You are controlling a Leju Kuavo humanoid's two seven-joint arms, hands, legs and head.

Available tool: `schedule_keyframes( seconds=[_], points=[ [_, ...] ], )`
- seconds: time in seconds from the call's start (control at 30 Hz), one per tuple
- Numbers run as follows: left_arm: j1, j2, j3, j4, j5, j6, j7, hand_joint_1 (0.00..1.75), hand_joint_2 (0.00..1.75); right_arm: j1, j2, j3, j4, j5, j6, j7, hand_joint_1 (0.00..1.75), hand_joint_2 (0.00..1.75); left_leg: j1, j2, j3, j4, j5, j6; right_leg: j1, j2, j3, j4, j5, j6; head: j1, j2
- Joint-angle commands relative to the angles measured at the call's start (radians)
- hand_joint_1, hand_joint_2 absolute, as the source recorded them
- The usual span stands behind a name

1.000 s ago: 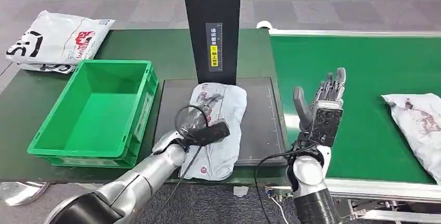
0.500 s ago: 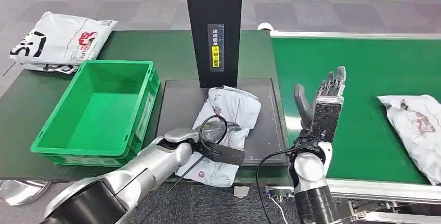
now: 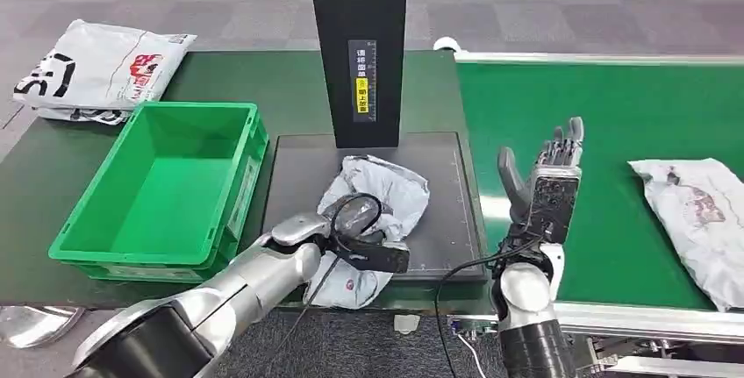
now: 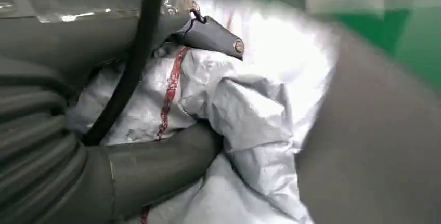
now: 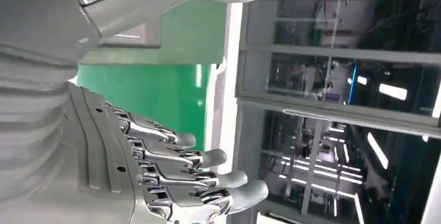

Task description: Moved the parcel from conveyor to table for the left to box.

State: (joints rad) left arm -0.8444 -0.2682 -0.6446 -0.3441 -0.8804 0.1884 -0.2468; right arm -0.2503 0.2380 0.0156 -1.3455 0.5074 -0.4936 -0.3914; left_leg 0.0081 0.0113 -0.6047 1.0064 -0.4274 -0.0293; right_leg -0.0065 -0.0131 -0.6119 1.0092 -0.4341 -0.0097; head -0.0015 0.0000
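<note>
Parcel (image 3: 377, 211) lies crumpled on the dark mat (image 3: 443, 211) on the desk (image 3: 289, 89), bunched between the left hand (image 3: 351, 242) fingers (image 4: 208, 34). Right hand (image 3: 544, 189) fingers (image 5: 208, 177) are spread wide, holding nothing.

Left arm reaches forward and inward from lower left, forearm low, wrist turned in. Left hand (image 3: 355, 242) grips a crumpled grey parcel (image 3: 377, 198); thumb (image 4: 161, 164) pressed into the plastic. Right arm vertical, forearm upright. Right hand (image 3: 548, 185) raised, holding nothing, fingers (image 5: 208, 174) extended and slightly apart, thumb set off to the side.
</note>
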Motion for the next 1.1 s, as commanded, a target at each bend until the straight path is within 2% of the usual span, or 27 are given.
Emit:
schedule_keyframes(
  seconds=[0.03, 0.1, 0.2, 0.4, 0.43, 0.53, 0.57, 0.6, 0.63, 0.67, 0.7, 0.77, 0.8, 0.9, 0.97, 1.1],
  points=[
    [-0.229, 0.096, 0.217, -0.146, -0.121, 0.470, 0.151, 1.75, 1.75, 0.009, 0.031, -0.097, -0.057, 0.025, 0.000, 0.023, 0.00, 1.75, 0.001, -0.001, -0.007, 0.003, 0.000, 0.000, 0.001, 0.000, -0.006, 0.003, 0.000, 0.000, 0.000, 0.000],
    [-0.246, 0.143, 0.256, -0.190, -0.266, 0.508, 0.246, 1.75, 1.75, 0.009, 0.022, -0.095, -0.036, 0.023, -0.007, 0.025, 0.00, 1.75, 0.001, 0.002, -0.006, 0.003, -0.001, 0.001, 0.001, 0.004, -0.006, 0.003, 0.000, 0.000, 0.000, 0.000],
    [-0.253, 0.156, 0.336, -0.188, -0.313, 0.501, 0.222, 1.75, 1.75, 0.012, 0.016, -0.092, -0.023, 0.018, -0.020, 0.020, 0.00, 1.75, 0.001, 0.003, -0.003, 0.001, 0.000, 0.000, 0.001, 0.003, -0.004, 0.001, 0.001, 0.000, 0.000, 0.000],
    [-0.253, 0.156, 0.336, -0.188, -0.313, 0.501, 0.222, 1.75, 1.75, 0.012, 0.016, -0.092, -0.023, 0.018, -0.020, 0.020, 0.00, 1.75, 0.000, 0.001, -0.002, 0.000, 0.000, 0.000, 0.001, 0.002, -0.003, 0.001, 0.000, 0.000, 0.000, 0.000],
    [-0.217, 0.165, 0.352, -0.261, -0.425, 0.510, 0.329, 1.75, 1.75, 0.015, 0.010, -0.087, -0.025, 0.016, -0.023, 0.021, 0.00, 1.75, 0.001, 0.001, -0.002, 0.000, 0.000, 0.000, 0.001, 0.002, -0.003, 0.000, 0.000, 0.000, 0.000, 0.000],
    [-0.217, 0.247, 0.414, -0.271, -0.613, 0.510, 0.413, 1.75, 1.75, 0.023, -0.004, -0.075, -0.011, 0.003, -0.042, 0.016, 0.00, 1.75, 0.000, 0.004, -0.001, -0.001, 0.000, 0.000, 0.001, 0.005, -0.003, 0.000, 0.001, 0.000, 0.000, 0.000],
    [-0.247, 0.296, 0.372, -0.168, -0.690, 0.510, 0.518, 1.75, 1.75, 0.023, -0.009, -0.071, -0.004, -0.003, -0.049, 0.017, 0.00, 1.75, 0.000, 0.005, -0.001, -0.001, 0.000, 0.000, 0.000, 0.006, -0.003, 0.000, 0.001, 0.000, 0.000, 0.000],
    [-0.252, 0.327, 0.349, -0.134, -0.690, 0.510, 0.553, 1.75, 1.75, 0.023, -0.011, -0.070, -0.002, -0.004, -0.050, 0.018, 0.00, 1.75, 0.000, 0.006, 0.000, -0.001, 0.000, 0.000, 0.001, 0.007, -0.002, -0.001, 0.001, 0.000, 0.000, 0.000],
    [-0.274, 0.358, 0.286, -0.056, -0.690, 0.456, 0.638, 1.75, 1.75, 0.024, -0.011, -0.071, -0.004, -0.005, -0.053, 0.020, 0.00, 1.75, 0.000, 0.005, -0.001, -0.001, 0.000, 0.000, 0.001, 0.006, -0.002, 0.000, 0.001, 0.000, 0.000, 0.000],
    [-0.270, 0.374, 0.310, -0.020, -0.688, 0.436, 0.643, 1.75, 1.75, 0.025, -0.013, -0.074, -0.006, -0.006, -0.055, 0.022, 0.00, 1.75, 0.000, 0.005, 0.000, -0.002, 0.000, 0.000, 0.001, 0.007, -0.001, -0.001, 0.001, 0.000, 0.000, 0.000],
    [-0.277, 0.402, 0.252, 0.029, -0.690, 0.325, 0.730, 1.75, 1.75, 0.027, -0.012, -0.075, -0.009, -0.006, -0.055, 0.025, 0.00, 1.75, -0.001, 0.006, 0.001, -0.002, 0.000, -0.001, 0.000, 0.007, -0.002, 0.000, 0.001, -0.001, 0.000, 0.000],
    [-0.250, 0.428, 0.293, 0.061, -0.689, 0.205, 0.734, 1.75, 1.75, 0.036, -0.015, -0.080, -0.015, 0.001, -0.052, 0.038, 0.00, 1.75, 0.000, 0.011, 0.004, -0.004, 0.000, -0.001, 0.001, 0.012, -0.001, -0.002, 0.002, -0.001, 0.000, 0.000],
    [-0.245, 0.439, 0.290, 0.092, -0.690, 0.067, 0.752, 1.75, 1.75, 0.037, -0.018, -0.081, -0.013, 0.006, -0.043, 0.043, 0.00, 1.75, 0.000, 0.012, 0.003, -0.003, 0.000, -0.001, 0.000, 0.012, -0.002, -0.001, 0.002, -0.002, 0.000, 0.000],
    [-0.204, 0.460, 0.313, 0.106, -0.690, -0.119, 0.751, 1.75, 1.75, 0.047, -0.022, -0.092, -0.013, 0.018, -0.023, 0.049, 0.00, 1.75, 0.001, 0.010, 0.004, -0.004, 0.001, -0.003, 0.001, 0.013, -0.002, -0.001, 0.002, -0.003, 0.000, 0.000],
    [-0.186, 0.455, 0.334, 0.106, -0.690, -0.210, 0.771, 1.75, 1.75, 0.052, -0.012, -0.099, -0.016, 0.039, -0.007, 0.056, 0.00, 1.75, 0.002, 0.009, 0.005, -0.007, 0.001, -0.003, 0.002, 0.013, 0.000, -0.004, 0.002, -0.003, 0.000, 0.000],
    [-0.185, 0.445, 0.337, 0.099, -0.690, -0.209, 0.775, 1.75, 1.75, 0.060, -0.008, -0.101, -0.023, 0.042, -0.009, 0.055, 0.00, 1.75, 0.002, 0.005, 0.002, -0.004, 0.001, -0.003, 0.002, 0.008, -0.001, -0.002, 0.001, -0.003, 0.000, 0.000]
  ],
)
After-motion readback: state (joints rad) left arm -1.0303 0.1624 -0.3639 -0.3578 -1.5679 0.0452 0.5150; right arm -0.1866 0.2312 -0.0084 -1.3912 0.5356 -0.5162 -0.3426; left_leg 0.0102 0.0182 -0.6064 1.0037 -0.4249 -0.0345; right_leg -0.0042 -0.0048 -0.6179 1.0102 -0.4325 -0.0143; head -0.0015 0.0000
